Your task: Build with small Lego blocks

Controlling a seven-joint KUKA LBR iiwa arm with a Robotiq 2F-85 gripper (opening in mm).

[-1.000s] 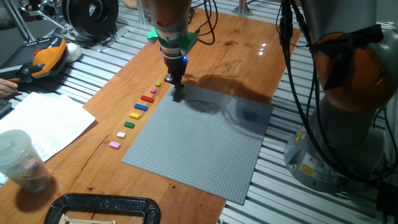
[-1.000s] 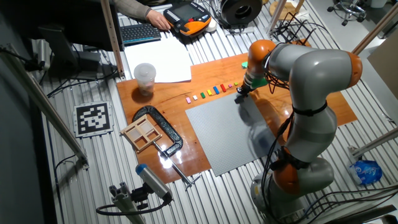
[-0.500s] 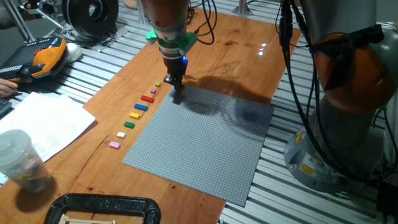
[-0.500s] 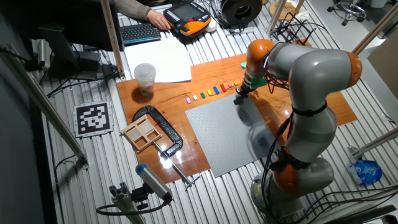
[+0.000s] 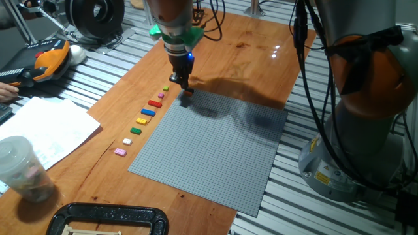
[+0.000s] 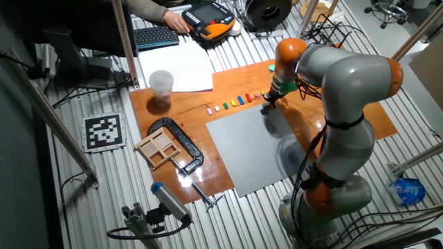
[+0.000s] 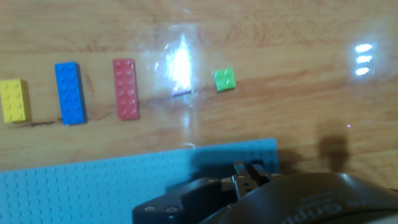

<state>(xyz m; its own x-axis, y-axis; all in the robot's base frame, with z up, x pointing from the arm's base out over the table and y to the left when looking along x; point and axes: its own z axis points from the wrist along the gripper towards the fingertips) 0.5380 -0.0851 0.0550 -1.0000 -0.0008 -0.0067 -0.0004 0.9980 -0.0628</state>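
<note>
Pincer (image 5: 183, 89) over baseplate (image 5: 215, 150) corner, beside red block (image 7: 126, 89).

No lettering reads clearly (embossed marks on the gripper (image 7: 249, 177) housing are only partly readable)

Hand view soft, glare patch on wooden tabletop (image 7: 181, 65); fixed views unevenly lit.

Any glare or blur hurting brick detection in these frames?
Hand view: soft focus, a bright glare patch hiding whatever lies between the red brick and green brick. One fixed view: sharp, arm shadow on the baseplate. Other fixed view: bricks tiny, colours still separable.
</note>
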